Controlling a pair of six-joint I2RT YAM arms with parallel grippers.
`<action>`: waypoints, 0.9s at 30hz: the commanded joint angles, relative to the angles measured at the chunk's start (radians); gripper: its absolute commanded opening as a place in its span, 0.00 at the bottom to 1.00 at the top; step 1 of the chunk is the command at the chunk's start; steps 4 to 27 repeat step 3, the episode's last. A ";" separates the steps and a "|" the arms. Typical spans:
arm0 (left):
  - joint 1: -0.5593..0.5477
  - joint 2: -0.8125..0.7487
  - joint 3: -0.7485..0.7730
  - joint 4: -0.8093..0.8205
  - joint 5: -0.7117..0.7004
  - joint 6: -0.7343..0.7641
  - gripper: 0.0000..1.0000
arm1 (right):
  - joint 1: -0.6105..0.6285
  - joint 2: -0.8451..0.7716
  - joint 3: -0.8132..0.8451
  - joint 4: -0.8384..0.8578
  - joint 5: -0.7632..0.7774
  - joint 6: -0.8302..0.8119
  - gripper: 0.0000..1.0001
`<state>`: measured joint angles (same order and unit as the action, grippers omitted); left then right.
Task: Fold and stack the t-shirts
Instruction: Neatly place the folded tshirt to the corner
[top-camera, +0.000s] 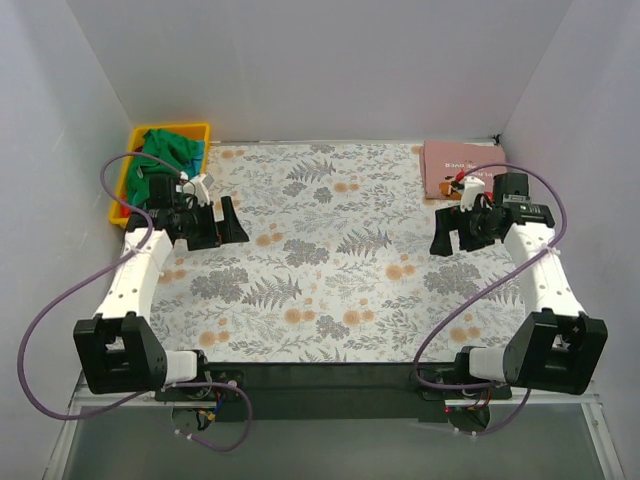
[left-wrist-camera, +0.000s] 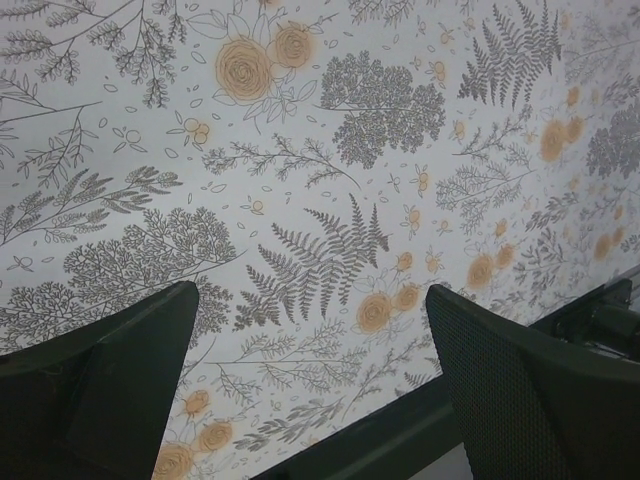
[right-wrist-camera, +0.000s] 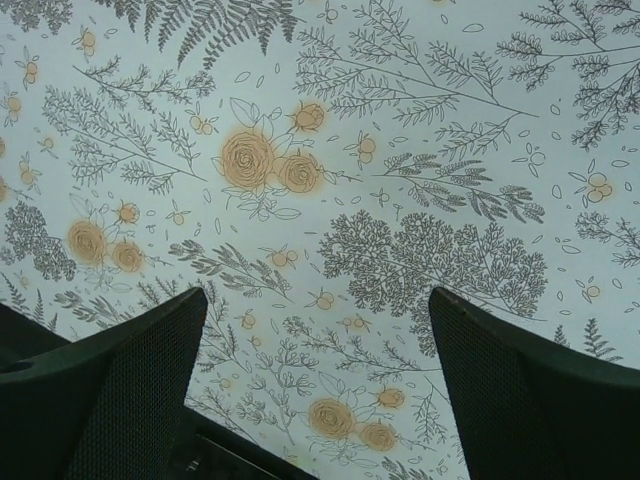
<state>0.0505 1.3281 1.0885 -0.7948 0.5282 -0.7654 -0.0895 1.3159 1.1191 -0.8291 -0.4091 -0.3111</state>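
Floral-patterned table cover (top-camera: 330, 270) lay flat over the whole table, with no garment on its middle stretch. Yellow plastic bin (top-camera: 170, 128) stood at the table's far left corner, just off the cover's edge. Dusty-pink cotton t-shirt (top-camera: 452, 160) lay at the far right corner as a neat flat rectangle with its small chest print facing up. Its near edge was partly hidden behind the right arm. Crumpled green cotton t-shirt (top-camera: 172, 148) sat bunched inside the bin, unfolded. Some blue and red cloth also showed in the bin. Left gripper (top-camera: 215, 228) hung near the far left corner, just beside the bin. Its claw was spread wide and pinched nothing; the left wrist view showed only bare cover between the fingers (left-wrist-camera: 120, 370). Right gripper (top-camera: 455, 235) hung near the far right corner, just on the near side of the pink shirt. Its claw was likewise spread wide and empty, with bare pattern between its fingers (right-wrist-camera: 530, 390). Judged progress: the pink shirt looked folded and placed as the base of the stack. The green shirt was not yet drawn from the bin, so its folding and stacking onto the pink one remained to be done.
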 joint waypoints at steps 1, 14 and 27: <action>0.006 -0.093 -0.012 0.011 -0.031 0.034 0.98 | 0.004 -0.070 -0.031 0.010 -0.043 -0.014 0.98; 0.006 -0.113 -0.019 0.014 -0.034 0.037 0.98 | 0.004 -0.086 -0.047 0.012 -0.039 -0.011 0.98; 0.006 -0.113 -0.019 0.014 -0.034 0.037 0.98 | 0.004 -0.086 -0.047 0.012 -0.039 -0.011 0.98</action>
